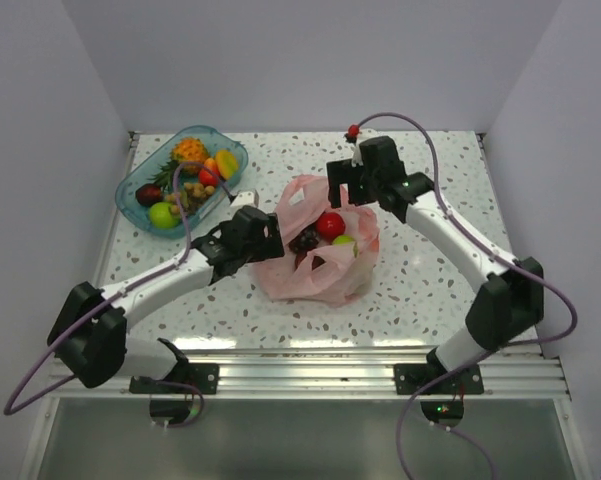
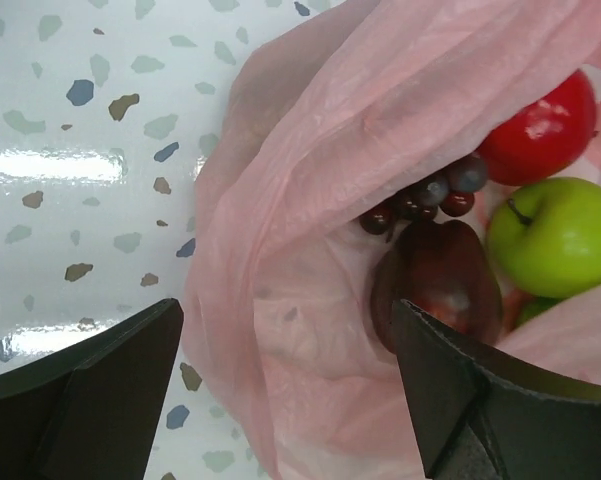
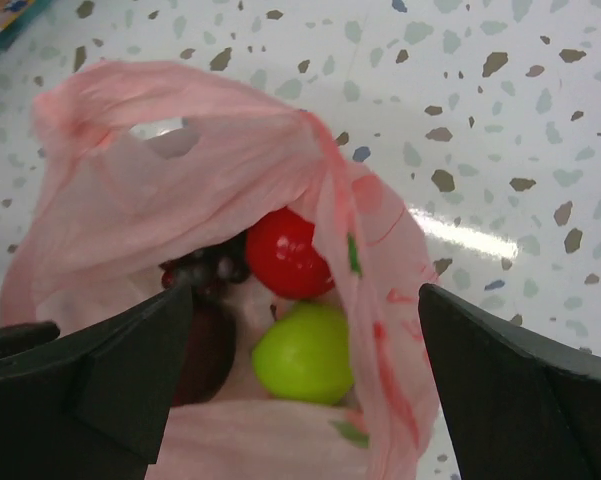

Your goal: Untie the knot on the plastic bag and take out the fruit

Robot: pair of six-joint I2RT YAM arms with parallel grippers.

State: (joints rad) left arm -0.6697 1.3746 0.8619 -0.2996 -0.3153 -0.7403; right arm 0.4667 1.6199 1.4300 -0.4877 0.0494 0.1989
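Pink plastic bag (image 1: 318,282) open w/ fruit (image 1: 330,224) inside, L end effector (image 2: 288,322) released, R end effector (image 3: 305,298) released

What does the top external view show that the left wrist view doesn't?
Top external only: the blue tray at far left, and the right gripper open at the far edge of the plastic bag. Left wrist only: the bag's wall inside the open left gripper. Both: the red fruit, green apple and grapes inside the open bag.
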